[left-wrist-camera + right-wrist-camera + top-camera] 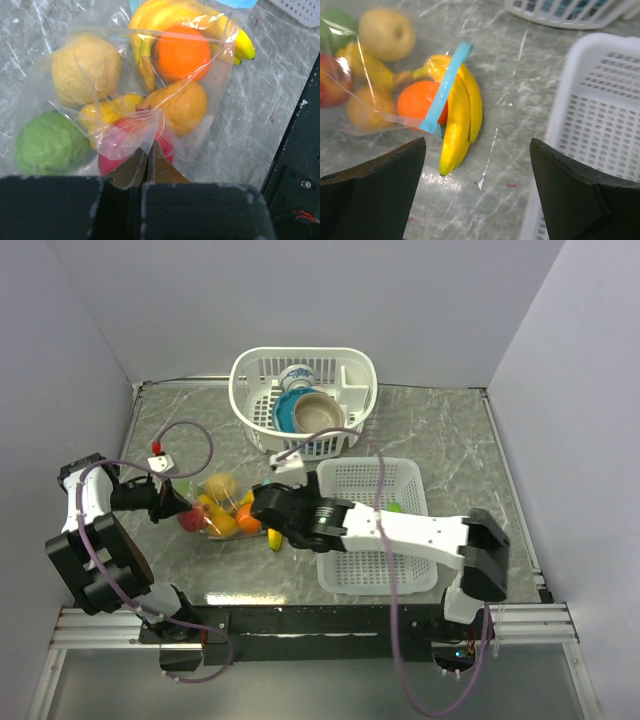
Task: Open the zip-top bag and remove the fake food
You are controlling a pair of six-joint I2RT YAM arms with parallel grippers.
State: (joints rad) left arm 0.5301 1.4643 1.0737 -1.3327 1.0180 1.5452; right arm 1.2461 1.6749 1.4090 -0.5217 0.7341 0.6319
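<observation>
Robot lab test cell, marble-pattern tabletop (450,430) boxed in by plain pale partition walls (300,300), aluminium rail (110,625) along the near edge, two robot arms (400,530) bolted there, loose purple cables (186,424), white plastic baskets (360,485), plastic fruit (222,487) in a zip-top bag (200,508) as staged props.
</observation>
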